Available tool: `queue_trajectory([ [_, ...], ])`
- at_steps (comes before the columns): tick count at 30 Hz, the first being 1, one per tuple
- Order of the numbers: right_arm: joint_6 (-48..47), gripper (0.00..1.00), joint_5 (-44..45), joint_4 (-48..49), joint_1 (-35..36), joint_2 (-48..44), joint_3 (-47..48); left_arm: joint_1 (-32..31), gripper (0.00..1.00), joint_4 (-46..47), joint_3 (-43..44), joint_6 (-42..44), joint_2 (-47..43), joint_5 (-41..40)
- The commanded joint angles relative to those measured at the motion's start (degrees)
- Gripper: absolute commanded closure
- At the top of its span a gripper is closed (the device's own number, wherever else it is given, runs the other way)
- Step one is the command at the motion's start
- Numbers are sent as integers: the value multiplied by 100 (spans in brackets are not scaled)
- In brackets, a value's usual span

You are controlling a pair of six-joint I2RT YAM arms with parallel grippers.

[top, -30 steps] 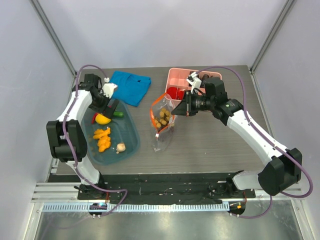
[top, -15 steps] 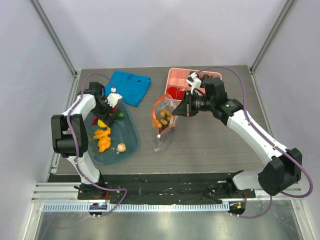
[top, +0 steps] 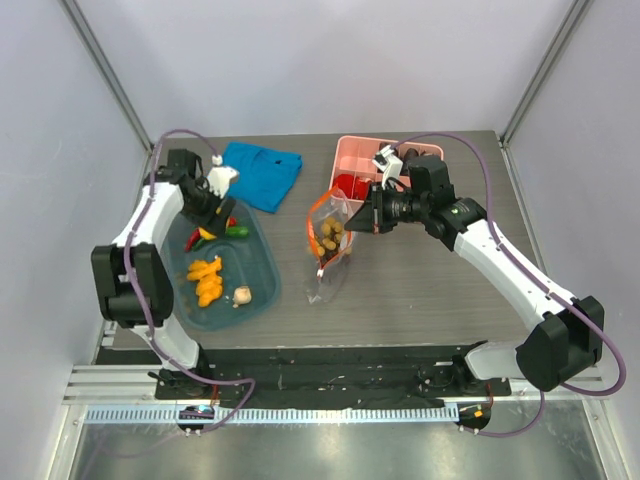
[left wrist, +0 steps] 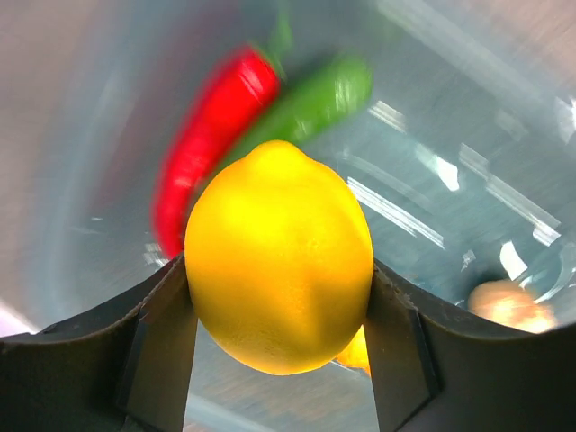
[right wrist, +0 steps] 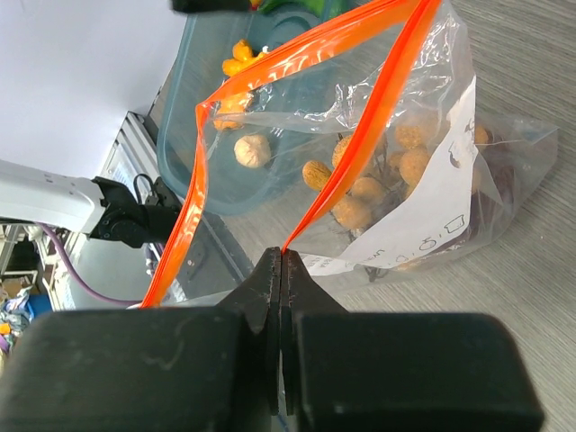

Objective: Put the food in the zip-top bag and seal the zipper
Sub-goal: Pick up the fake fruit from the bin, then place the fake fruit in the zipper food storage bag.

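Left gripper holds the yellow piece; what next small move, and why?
Probably lift the left gripper and carry the yellow piece toward the zip-top bag: it is clamped over the teal tub, and the right gripper pinches the mouth open.

Right hand (right wrist: pixel 281 259) pinches the zipper (right wrist: pixel 355 135) at its corner — zip-top bag (right wrist: pixel 423 99) gapes open, tan pieces (right wrist: pixel 369 189) inside

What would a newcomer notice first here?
The yellow toy food fills the left wrist view, clamped in the left gripper over the teal tub, with a red chili and a green vegetable behind it. At table centre, the right gripper pinches the orange zipper, holding the zip-top bag open.
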Motion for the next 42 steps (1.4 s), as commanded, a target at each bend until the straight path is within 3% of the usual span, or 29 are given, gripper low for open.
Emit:
queue_trajectory([
  [1, -140, 99, 47, 37, -7, -33, 191, -94, 57, -394, 1170, -767, -923, 651],
  [5, -96, 99, 21, 55, -7, 19, 217, -847, 57, -519, 2191, -1872, -1204, 1231],
  [10, -87, 99, 39, 55, -7, 72, 340, -2062, 54, -168, 3010, -3289, -1328, 1215],
  [15, -52, 99, 39, 64, -7, 46, 384, -3038, 53, 289, 2915, -4186, -1241, 1232],
  [20, -25, 99, 47, 73, -16, -42, 367, -3644, 53, 615, 2089, -4704, -1197, 1153],
  [26, 45, 99, 13, 125, -7, -104, 340, -3751, 50, 738, 1393, -5083, -1065, 1293],
  [28, 54, 99, 4, 134, -7, -104, 349, -3769, 41, 555, 1472, -5075, -1012, 1267],
  [29, 54, 99, 4, 134, -7, -104, 349, -3769, 29, 458, 1525, -5031, -942, 1258],
  [32, 28, 99, 4, 134, -16, -147, 349, -3769, 8, -68, 1867, -4654, -959, 1145],
  [34, 1, 99, 12, 108, -16, -182, 331, -3725, 1, -324, 2086, -4250, -1082, 1039],
  [39, -69, 99, 47, 90, -16, -226, 287, -3067, 0, -667, 2123, -3853, -1810, 1205],
  [42, -113, 99, 74, 64, -7, -235, 270, -2242, 0, -1254, 2001, -3546, -2005, 1302],
])
